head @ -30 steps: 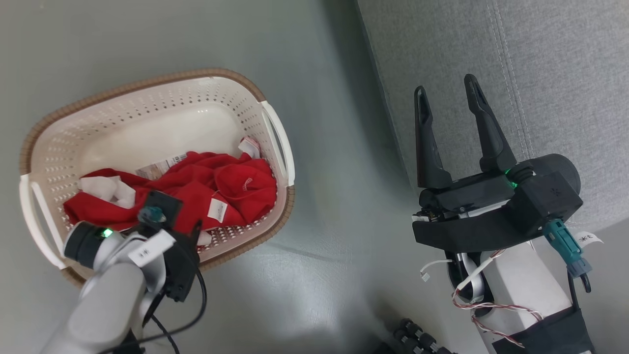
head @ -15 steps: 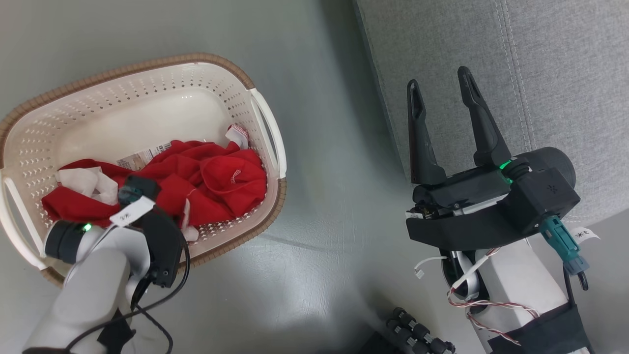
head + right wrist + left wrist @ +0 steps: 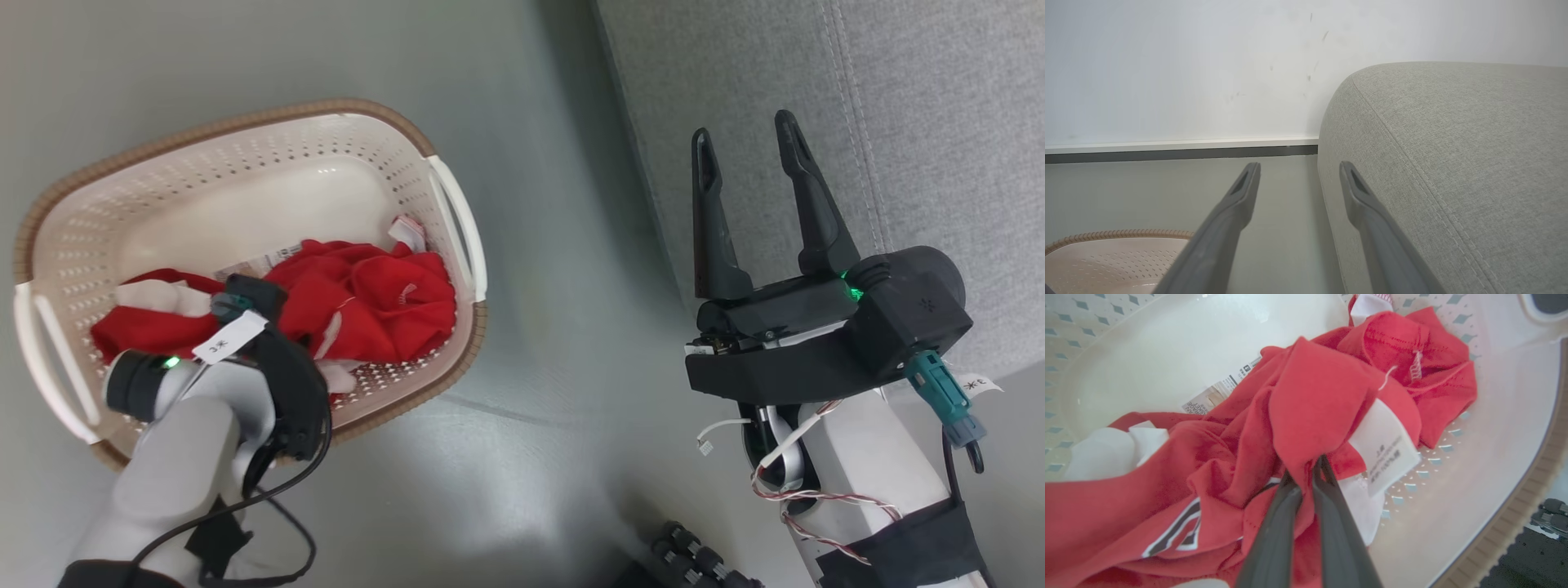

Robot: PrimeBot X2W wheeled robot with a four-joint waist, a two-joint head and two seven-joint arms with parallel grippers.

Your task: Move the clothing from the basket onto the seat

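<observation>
Clothing (image 3: 367, 302) sits at four o'clock in the basket (image 3: 245, 155), your left claw (image 3: 1306, 468) pinching one thin fold; lift fast and it may slip free. Right claw (image 3: 747, 143) gapes beside the seat (image 3: 898, 82).

You've got a glossy grey-green floor (image 3: 531, 245) w/ the basket (image 3: 147, 196) sitting on it at frame left & the seat (image 3: 939, 98) upper right, bare floor btwn them.

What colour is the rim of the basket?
Brown, with a woven look. The basket rim shows best in the head view.
</observation>
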